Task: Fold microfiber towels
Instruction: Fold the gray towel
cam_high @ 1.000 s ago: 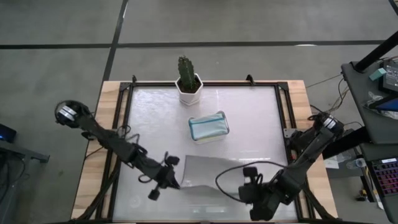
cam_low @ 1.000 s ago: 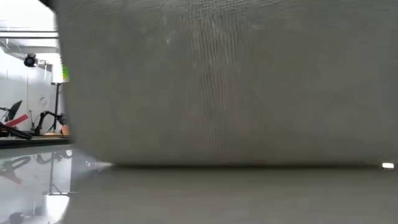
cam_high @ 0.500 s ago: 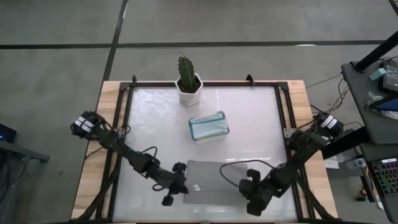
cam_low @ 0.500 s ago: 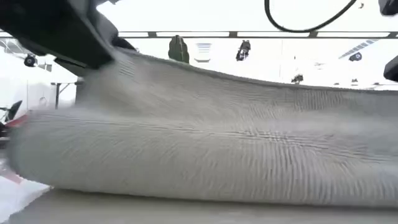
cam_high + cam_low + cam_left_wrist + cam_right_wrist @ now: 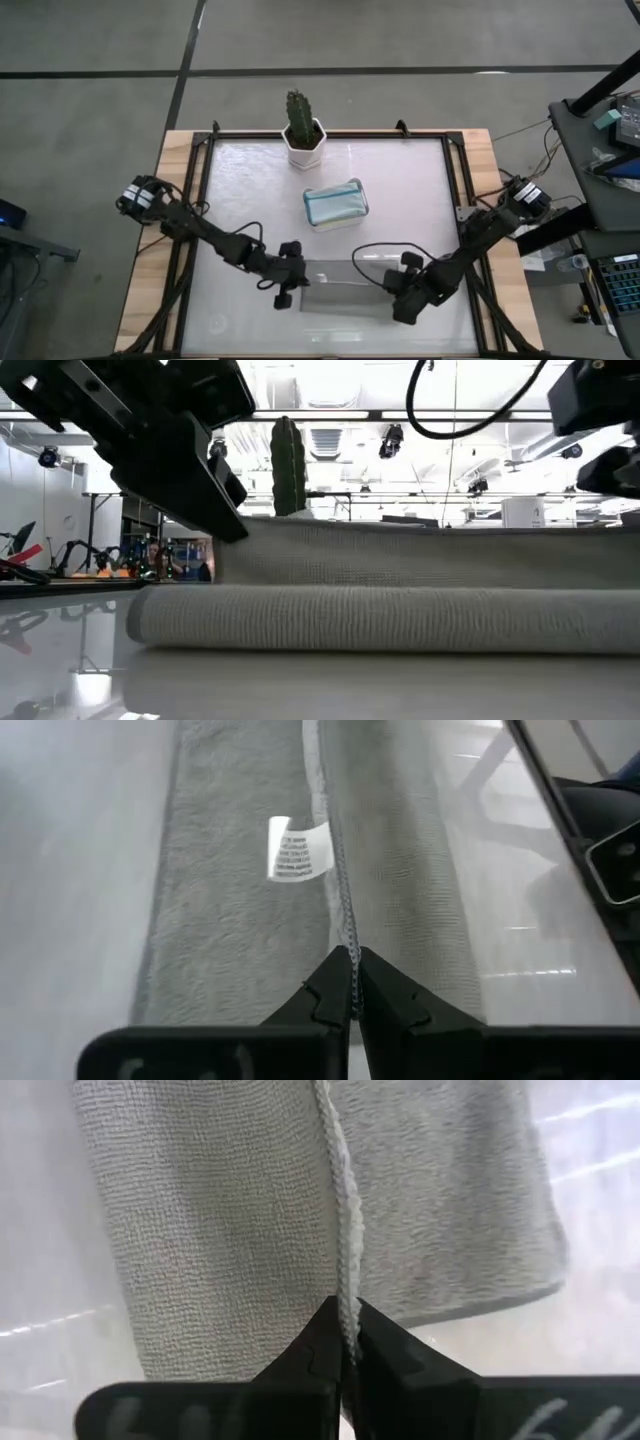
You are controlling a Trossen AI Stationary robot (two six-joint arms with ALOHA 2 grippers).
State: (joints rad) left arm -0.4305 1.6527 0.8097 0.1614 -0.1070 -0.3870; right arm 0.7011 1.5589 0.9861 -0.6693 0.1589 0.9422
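Grey towel (image 5: 342,284), half-folded, near edge.

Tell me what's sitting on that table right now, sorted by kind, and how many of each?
Grey towel, pinched at its edge by the left pincer and the right pincer: 1
Clear tray holding folded pale teal cloth: 1
Potted cactus in a white pot: 1
Total: 3 things
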